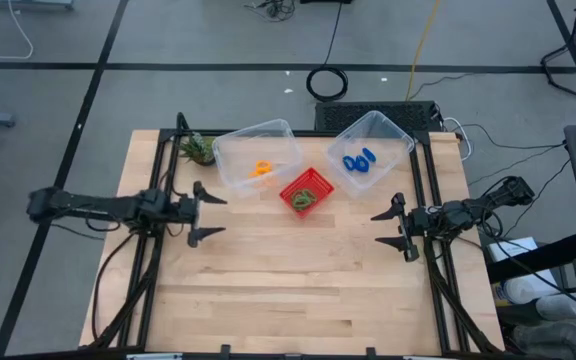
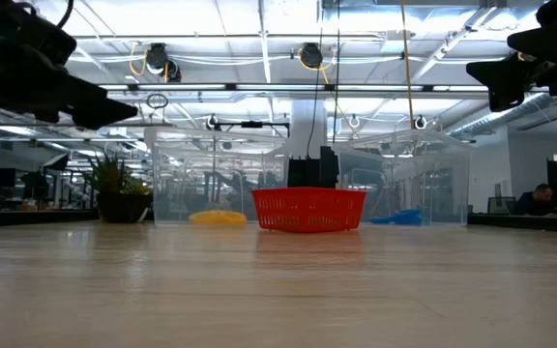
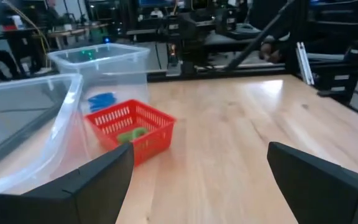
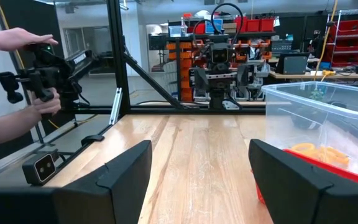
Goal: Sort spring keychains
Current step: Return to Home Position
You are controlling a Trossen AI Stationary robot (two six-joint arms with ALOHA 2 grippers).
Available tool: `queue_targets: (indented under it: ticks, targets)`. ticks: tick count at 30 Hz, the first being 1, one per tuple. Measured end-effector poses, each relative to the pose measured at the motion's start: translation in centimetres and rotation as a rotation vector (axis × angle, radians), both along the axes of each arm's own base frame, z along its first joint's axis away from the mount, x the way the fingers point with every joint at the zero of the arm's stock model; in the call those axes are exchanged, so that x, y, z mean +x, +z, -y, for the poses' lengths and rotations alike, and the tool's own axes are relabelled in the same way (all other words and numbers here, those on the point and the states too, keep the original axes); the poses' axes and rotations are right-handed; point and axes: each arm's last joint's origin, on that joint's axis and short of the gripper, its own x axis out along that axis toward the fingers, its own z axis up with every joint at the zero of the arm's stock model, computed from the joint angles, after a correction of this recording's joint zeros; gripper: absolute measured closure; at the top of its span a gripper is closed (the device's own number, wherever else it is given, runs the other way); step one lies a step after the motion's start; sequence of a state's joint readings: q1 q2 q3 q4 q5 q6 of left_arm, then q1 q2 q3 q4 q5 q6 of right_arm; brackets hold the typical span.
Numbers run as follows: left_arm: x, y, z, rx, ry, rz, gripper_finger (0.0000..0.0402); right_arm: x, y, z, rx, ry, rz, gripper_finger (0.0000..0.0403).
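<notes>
The spring keychains lie sorted by colour. Orange ones (image 1: 262,168) rest on the floor of the left clear bin (image 1: 238,150), green ones (image 1: 306,200) in the red basket (image 1: 293,188), and blue ones (image 1: 359,161) in the right clear bin (image 1: 393,135). My left gripper (image 1: 208,215) hovers open above the table, left of the basket. My right gripper (image 1: 390,228) hovers open to the right, nearer than the blue bin. In the left wrist view the green keychains (image 3: 131,134) and blue keychains (image 3: 102,99) show; the right wrist view shows the orange keychains (image 4: 319,151).
A small potted plant (image 1: 197,148) stands at the far left corner beside the left bin. The near half of the wooden table (image 1: 288,290) is bare wood. Beyond the table's near edge a person's hands (image 4: 17,74) hold a device on the frame.
</notes>
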State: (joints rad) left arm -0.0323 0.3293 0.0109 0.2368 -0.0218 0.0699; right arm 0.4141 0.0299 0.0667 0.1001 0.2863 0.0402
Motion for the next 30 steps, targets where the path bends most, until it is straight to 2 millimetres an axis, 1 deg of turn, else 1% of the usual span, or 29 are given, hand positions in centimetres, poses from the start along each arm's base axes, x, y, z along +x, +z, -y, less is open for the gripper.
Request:
queue_targets:
  ticks: [4, 6, 14, 22, 30]
  targets:
    - [-1.1, -0.5, -0.3, -0.009, 0.007, -0.050, 0.0028, 0.0, 0.0, 0.0, 0.000, 0.000, 0.000, 0.0147]
    - [-1.4, -0.2, -0.3, -0.028, 0.017, -0.017, 0.0031, 0.0, 0.0, 0.0, 0.000, 0.000, 0.000, 0.0147]
    - [-1.5, 0.0, -0.3, -0.033, 0.010, 0.004, 0.0036, 0.0, 0.0, 0.0, 0.000, 0.000, -0.001, 0.0147]
    - [-2.0, 0.6, -0.7, -0.049, 0.066, 0.079, 0.0036, 0.0, 0.0, 0.0, 0.000, 0.000, -0.001, 0.0147]
    - [-2.0, 0.6, -0.8, -0.049, 0.072, 0.081, 0.0036, 0.0, 0.0, 0.0, 0.000, 0.000, -0.001, 0.0147]
